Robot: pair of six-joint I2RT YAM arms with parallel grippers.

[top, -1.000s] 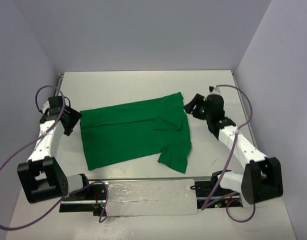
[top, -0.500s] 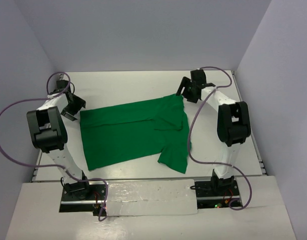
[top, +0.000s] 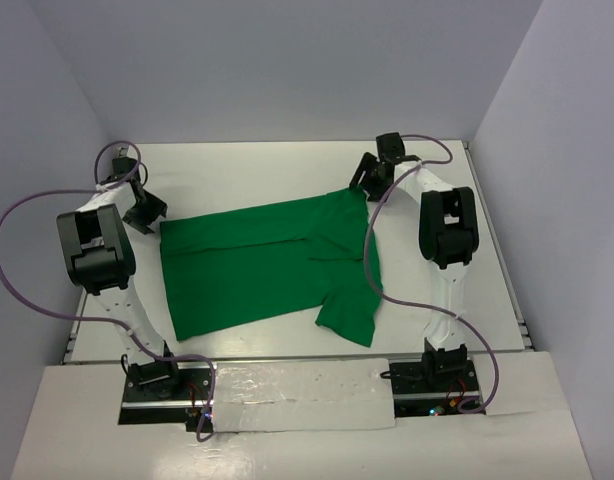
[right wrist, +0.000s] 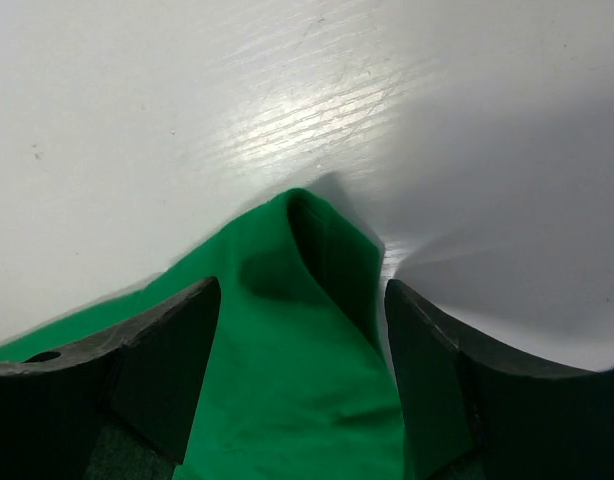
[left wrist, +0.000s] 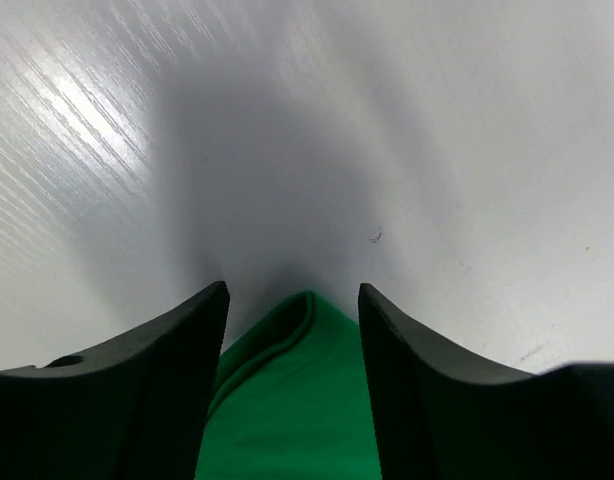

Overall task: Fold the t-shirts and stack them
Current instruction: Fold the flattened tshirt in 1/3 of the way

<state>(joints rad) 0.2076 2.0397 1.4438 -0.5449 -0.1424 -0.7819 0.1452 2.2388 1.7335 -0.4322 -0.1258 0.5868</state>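
Observation:
The bright-green t-shirt (top: 267, 262) lies partly folded on the white table (top: 257, 170), one sleeve sticking out at the near right. My left gripper (top: 149, 213) is low at the shirt's far left corner. In the left wrist view it (left wrist: 293, 300) is open, with the folded green corner (left wrist: 297, 390) lying between the black fingers (left wrist: 157, 380). My right gripper (top: 363, 182) is at the shirt's far right corner. In the right wrist view it (right wrist: 303, 295) is open, with the green corner (right wrist: 287, 370) between its fingers (right wrist: 157, 370). No neck tag shows.
Grey walls close in the table on the left, back and right. The arm bases and a taped metal rail (top: 297, 392) run along the near edge. Purple cables (top: 17, 270) loop beside both arms.
Both arms have stretched out towards the far side. The left gripper has moved to the shirt's far left corner and the right gripper to its far right corner. The shirt has not moved.

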